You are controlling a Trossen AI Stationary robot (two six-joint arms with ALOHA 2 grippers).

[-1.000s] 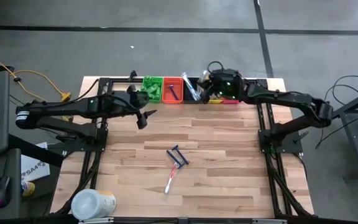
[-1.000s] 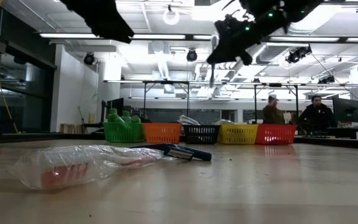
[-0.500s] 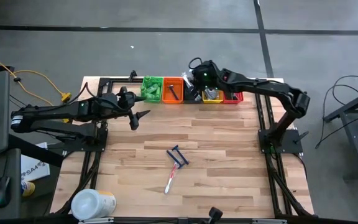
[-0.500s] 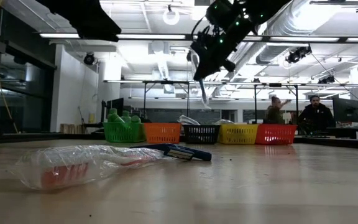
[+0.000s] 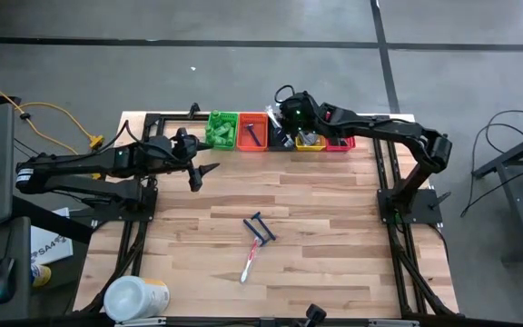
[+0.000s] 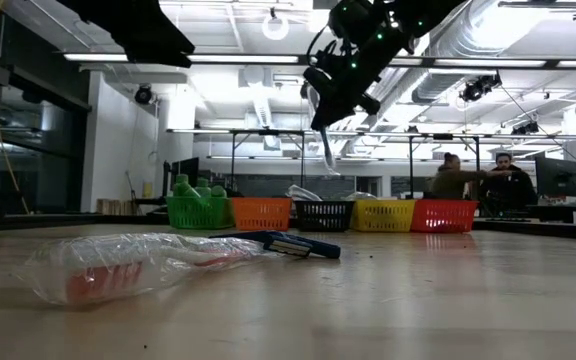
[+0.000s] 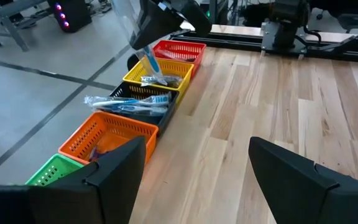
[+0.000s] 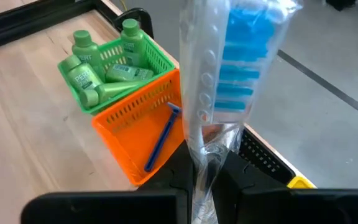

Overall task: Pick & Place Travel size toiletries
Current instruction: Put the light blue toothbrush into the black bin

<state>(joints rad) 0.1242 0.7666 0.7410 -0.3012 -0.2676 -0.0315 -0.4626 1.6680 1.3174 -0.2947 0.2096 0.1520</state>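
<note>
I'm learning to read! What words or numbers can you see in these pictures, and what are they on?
Green mini bottles in the green bin: each has a label with print, too blurred to read.
Paper beside the table's left edge: dark letters, too small to be sure of.
Wrapped toothbrush in the right gripper: no words visible.
Nothing else carries readable text.

Two dark arms, matte black segments and rounded joints; left arm [image 5: 98,163] with a pale band near its base, right arm [image 5: 379,132] with thin black cable loops and small green lights by the wrist; fingers [image 7: 303,180] are flat black angular plates, black mounts at both table edges
</note>
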